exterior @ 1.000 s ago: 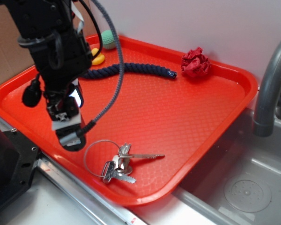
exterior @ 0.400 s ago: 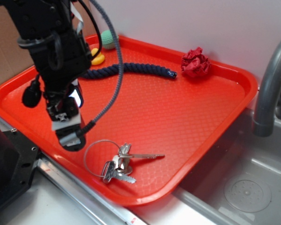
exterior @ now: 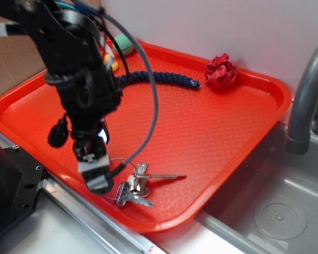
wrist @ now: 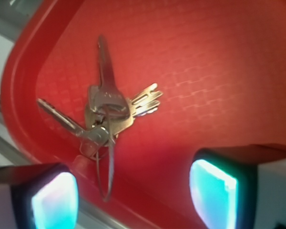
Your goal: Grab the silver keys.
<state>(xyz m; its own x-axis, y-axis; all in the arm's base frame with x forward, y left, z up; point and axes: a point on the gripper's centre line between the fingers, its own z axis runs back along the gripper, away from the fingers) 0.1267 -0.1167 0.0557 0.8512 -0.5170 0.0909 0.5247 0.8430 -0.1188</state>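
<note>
Silver keys [exterior: 138, 185] lie flat on the red tray [exterior: 201, 132], near its front edge by the corner closest to the camera; several blades fan out from one bunch, one long key pointing toward the tray's right rim. In the wrist view the keys [wrist: 107, 114] sit ahead of the fingers, thin wire ring running back toward the gap between them. Gripper [exterior: 98, 177] hangs just left of the bunch, over the ring part, tip low near the tray surface. Jaws spread apart, nothing between them; contact with the ring can't be told. Wrist view shows both fingers [wrist: 55, 200] at the bottom corners, pads glowing cyan, wide gap, gripper [wrist: 133, 193] not on the keys. Grey cable [exterior: 151, 100] loops from the black arm down to the wrist. Farther back on the tray: dark blue rope [exterior: 159, 78] lying in a curve, crumpled red cloth ball [exterior: 221, 71] near the back rim, green ball [exterior: 124, 45] at the back left corner, a bit of a yellow thing [exterior: 113, 64] mostly hidden by the arm. Right of the tray, a grey faucet [exterior: 305, 95] and steel sink [exterior: 275, 211] with its drain.
</note>
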